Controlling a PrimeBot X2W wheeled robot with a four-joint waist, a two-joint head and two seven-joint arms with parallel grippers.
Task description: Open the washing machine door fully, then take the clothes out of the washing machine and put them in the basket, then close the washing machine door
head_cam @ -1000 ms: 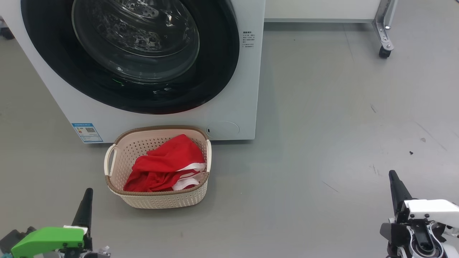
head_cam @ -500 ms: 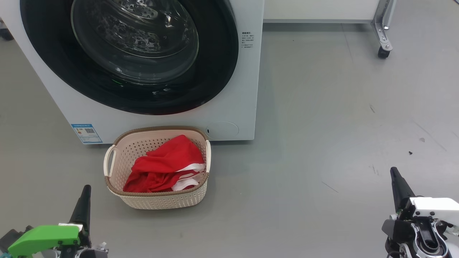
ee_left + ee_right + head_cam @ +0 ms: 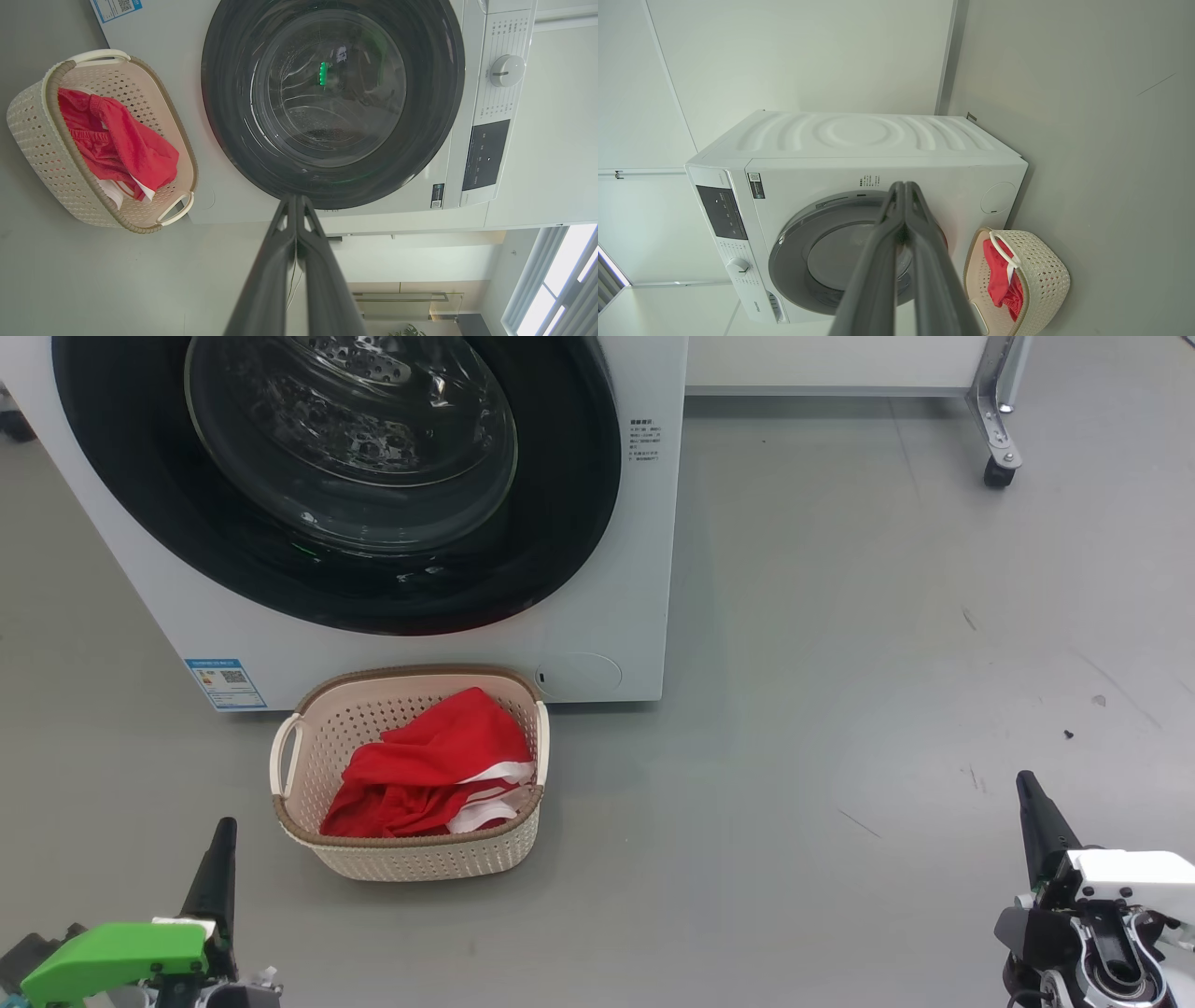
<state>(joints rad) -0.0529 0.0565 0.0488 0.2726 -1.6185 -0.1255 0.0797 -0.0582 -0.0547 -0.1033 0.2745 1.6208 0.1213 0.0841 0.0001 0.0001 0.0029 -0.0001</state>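
The white washing machine (image 3: 616, 616) stands ahead with its black-rimmed round door (image 3: 336, 476) shut against the front; the glass window shows bare steel drum. The cream basket (image 3: 411, 859) sits on the floor right in front of it, holding the red clothes (image 3: 429, 770) with white trim. My left gripper (image 3: 222, 835) is shut with nothing in it, low at the left and nearer than the basket. My right gripper (image 3: 1027, 789) is shut and holds nothing, far off to the right. In the left wrist view the door (image 3: 439, 93), basket (image 3: 32, 140) and clothes (image 3: 126, 144) lie beyond the joined fingers (image 3: 295, 205).
Grey floor spreads to the right of the machine. A metal leg on a black caster (image 3: 999, 471) stands at the far right, under a white panel (image 3: 831, 364). The right wrist view takes in the machine (image 3: 859, 140), its control panel (image 3: 721, 212) and the basket (image 3: 1041, 275).
The head camera shifted slightly early in the second, then held still. Both grippers stay shut and barely move; basket, clothes and door are unchanged.
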